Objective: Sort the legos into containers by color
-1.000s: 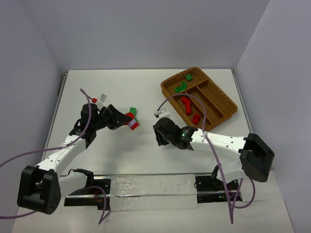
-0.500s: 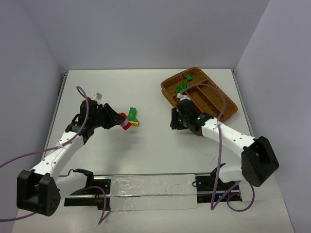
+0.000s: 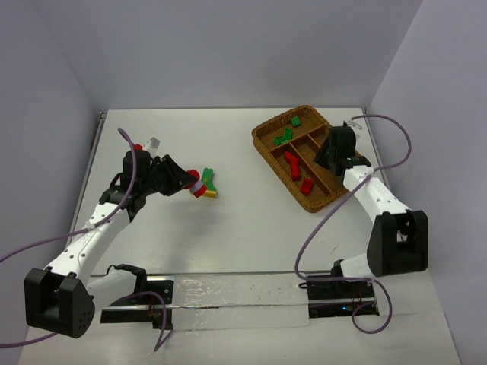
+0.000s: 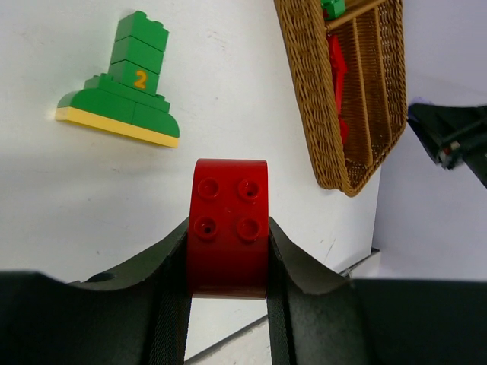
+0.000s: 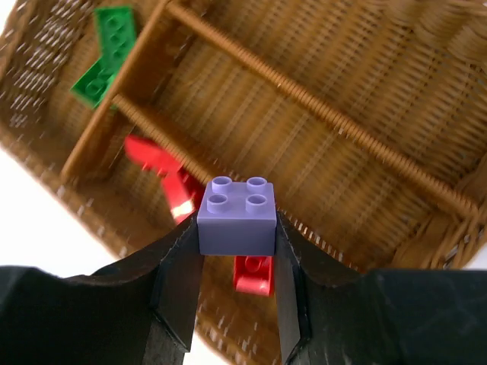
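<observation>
White tabletop (image 3: 228, 228), pale walls all round. A lilac brick (image 5: 237, 217) hangs over the wicker tray (image 3: 275, 169), pinched tight in the jaws of the right gripper (image 5: 237, 228). Which section lies directly beneath it I can't tell. Red bricks (image 3: 293, 162) fill one section and green ones (image 3: 284, 137) the next.

It looks like the drop-off step. That brick wants a compartment of its own, so it needs lining up over a bare section before release.

Across the table the left gripper (image 4: 228, 255) clamps a red brick (image 4: 228, 228) near a green-and-yellow stack (image 4: 122, 95). That brick then belongs with the reds.
</observation>
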